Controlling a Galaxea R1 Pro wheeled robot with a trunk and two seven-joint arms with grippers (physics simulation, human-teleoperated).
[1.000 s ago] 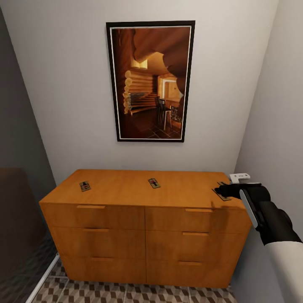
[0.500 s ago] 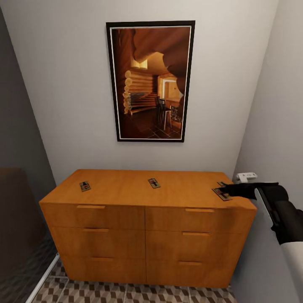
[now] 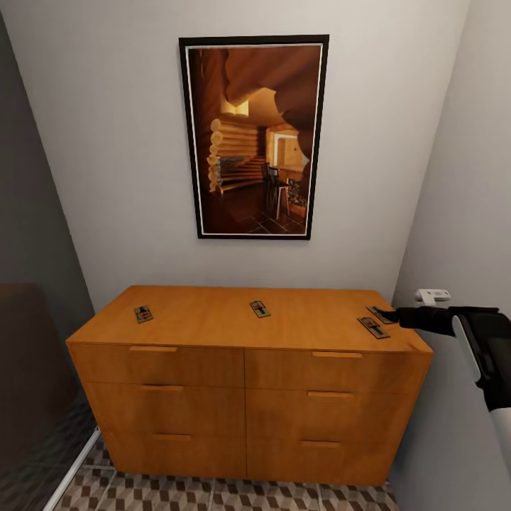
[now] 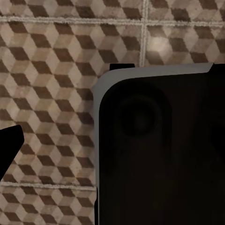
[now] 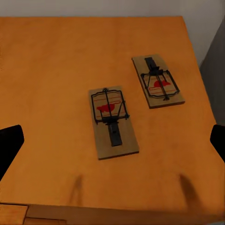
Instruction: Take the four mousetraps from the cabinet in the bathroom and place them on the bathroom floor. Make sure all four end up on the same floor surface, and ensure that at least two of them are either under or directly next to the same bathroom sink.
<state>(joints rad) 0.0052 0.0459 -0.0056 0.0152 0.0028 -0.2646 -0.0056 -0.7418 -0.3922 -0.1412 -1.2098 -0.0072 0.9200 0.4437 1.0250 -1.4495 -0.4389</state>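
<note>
Item, far left of the head view: a dark panel, and at the lower edge a strip of the bathroom floor point(image 3: 213, 495), cube-patterned tile; my left wrist camera looks straight down on the same tile, with a dark fingertip at the left side of that picture, so I judge my left claw hangs released and idle at my side. Item, lower centre: an orange wooden cabinet point(image 3: 248, 397) with six drawer fronts, its flat top serving as the shelf for the goods. Item, left part of that top: one mousetrap point(image 3: 143, 314), lying flat, well apart from the others. Item, middle of the top, below the framed picture point(image 3: 254, 137) of a log interior: a second mousetrap point(image 3: 260, 309), also flat. Item, right end of the top, near the corner: a pair of mousetraps, the nearer trap point(image 3: 372, 327) and the farther trap point(image 3: 380, 314), side by side but not touching; the right wrist view shows both boards with wire and red mark uppermost, untouched. Item, right edge of the frame: my right claw point(image 3: 389, 316), held pointing down above the cabinet's front edge because the pair sits closest to that arm; its dark fingertips stand at the two sides of the wrist picture, spread wide and holding nothing, tips still above the cabinet top, short of both traps. All four traps remain on the cabinet; none is on the floor yet.
</note>
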